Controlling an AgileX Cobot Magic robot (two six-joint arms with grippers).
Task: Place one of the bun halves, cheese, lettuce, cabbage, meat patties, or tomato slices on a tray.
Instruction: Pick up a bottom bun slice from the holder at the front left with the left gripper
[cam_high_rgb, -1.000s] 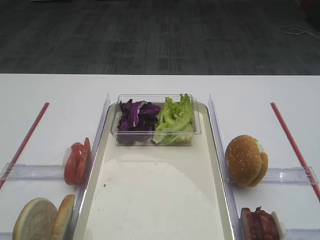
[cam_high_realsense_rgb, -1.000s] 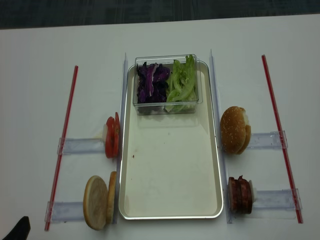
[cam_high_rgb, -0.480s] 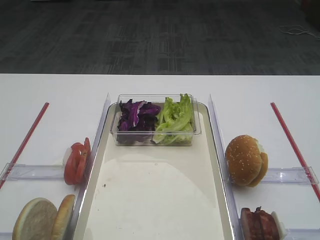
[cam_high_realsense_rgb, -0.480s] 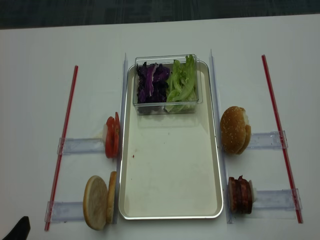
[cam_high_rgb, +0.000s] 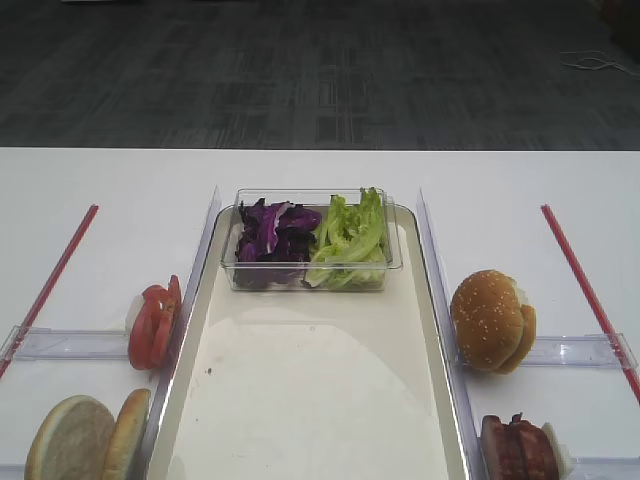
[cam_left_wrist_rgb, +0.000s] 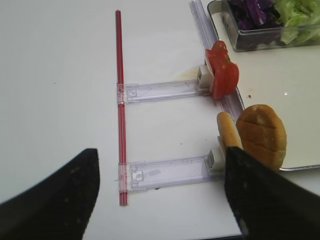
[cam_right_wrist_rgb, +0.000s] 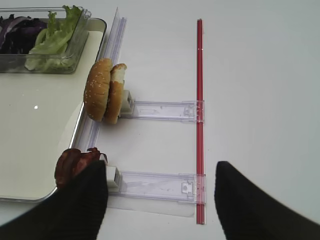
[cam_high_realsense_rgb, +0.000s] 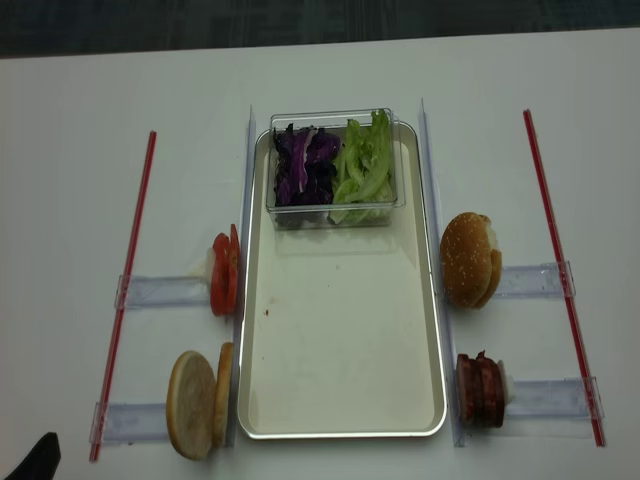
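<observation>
The long cream tray (cam_high_realsense_rgb: 340, 340) lies in the middle. At its far end a clear tub holds purple cabbage (cam_high_realsense_rgb: 305, 165) and green lettuce (cam_high_realsense_rgb: 365, 165). The bun halves (cam_high_realsense_rgb: 197, 402) and the tomato slices (cam_high_realsense_rgb: 224, 273) stand on edge left of the tray. The meat patties (cam_high_realsense_rgb: 480, 390) stand to its right. No cheese is in view. My left gripper (cam_left_wrist_rgb: 160, 195) hangs open and empty over the near-left table, its right finger by the bun halves (cam_left_wrist_rgb: 260, 135). My right gripper (cam_right_wrist_rgb: 160, 200) is open and empty, its left finger beside the patties (cam_right_wrist_rgb: 75, 165).
A sesame-seeded bun (cam_high_realsense_rgb: 468, 260) stands right of the tray. Clear plastic holders (cam_high_realsense_rgb: 160, 292) carry the food on both sides. Red strips (cam_high_realsense_rgb: 125, 290) run along the outer left and right (cam_high_realsense_rgb: 560, 270). The table's near edge is close below the grippers.
</observation>
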